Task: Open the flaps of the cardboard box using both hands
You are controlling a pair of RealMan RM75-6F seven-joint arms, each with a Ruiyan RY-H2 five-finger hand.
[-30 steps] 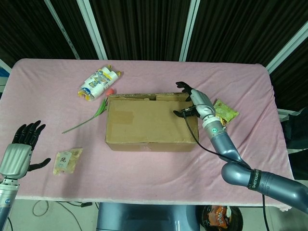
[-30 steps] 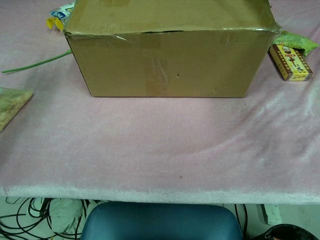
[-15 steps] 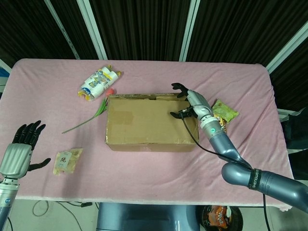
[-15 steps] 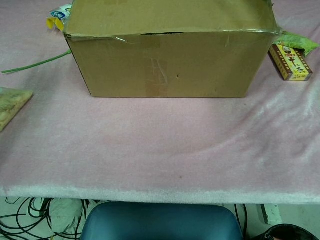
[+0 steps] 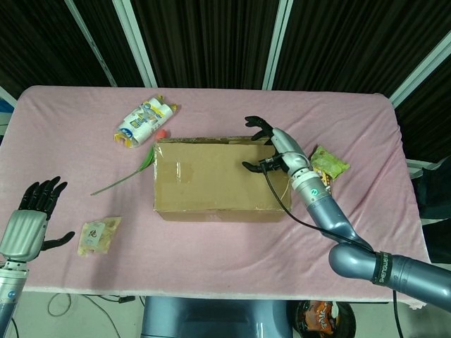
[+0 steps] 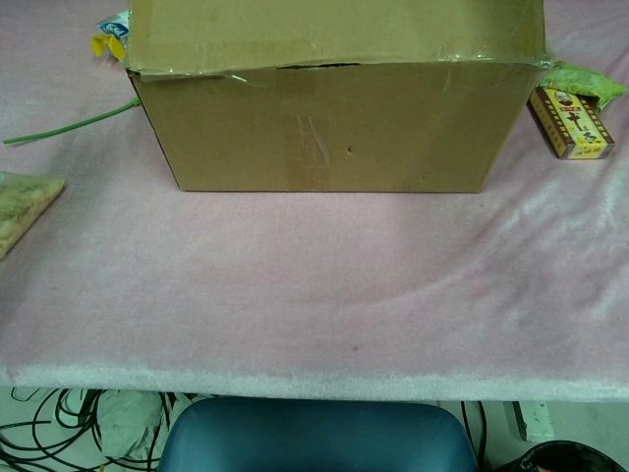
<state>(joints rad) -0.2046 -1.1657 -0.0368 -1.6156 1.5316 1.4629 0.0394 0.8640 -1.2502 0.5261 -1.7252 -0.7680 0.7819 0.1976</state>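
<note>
Cardboard box (image 5: 218, 179) mid-table, right hand (image 5: 271, 146) over its far right top edge, fingers spread, perhaps touching the flap, left hand (image 5: 32, 218) open, empty, near left

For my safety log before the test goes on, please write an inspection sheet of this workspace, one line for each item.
Surface: table under a pink cloth, bare at the front.
Job's things: box mid-table, top flaps not yet open; front flap lifted a little along its seam in the chest view.
Clutter: white snack bag, flower, small packet, green packet, yellow carton.
Robot hands: right robot hand over the box's right top edge, fingers spread; contact unclear. Left robot hand open, over the table's left front.
Cables: black cable along the right arm; loose cables on the floor.
Surroundings: dark curtain behind; chair in front.
</note>
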